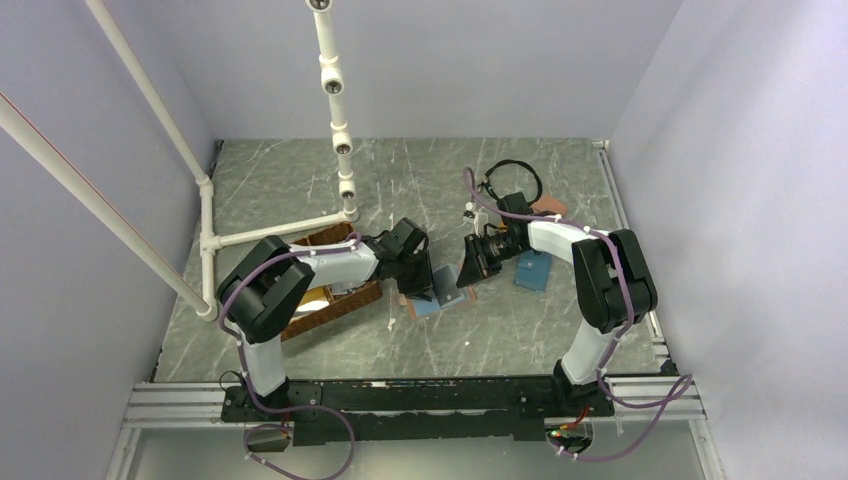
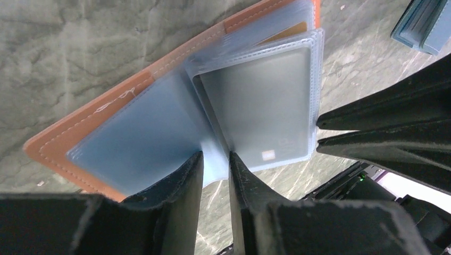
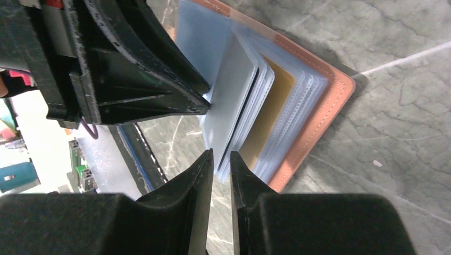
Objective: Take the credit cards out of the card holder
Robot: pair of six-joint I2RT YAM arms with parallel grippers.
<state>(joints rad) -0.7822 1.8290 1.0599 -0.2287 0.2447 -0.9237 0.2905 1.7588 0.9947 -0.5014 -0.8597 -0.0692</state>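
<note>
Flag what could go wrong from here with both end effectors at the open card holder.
The right end effector sits at several stacked sleeve edges, so it may pinch plastic rather than the grey card. The left end effector pins only one thin sleeve of the card holder; a pull could drag the holder along.

The card holder (image 2: 58,143) is salmon-orange with pale stitching and light-blue pockets (image 2: 138,143), its cards (image 2: 255,106) grey and gold, the table (image 2: 64,53) white-veined grey

The card holder (image 2: 159,122), far corner off the left wrist view's top edge (overhead, a half-covered patch)
</note>
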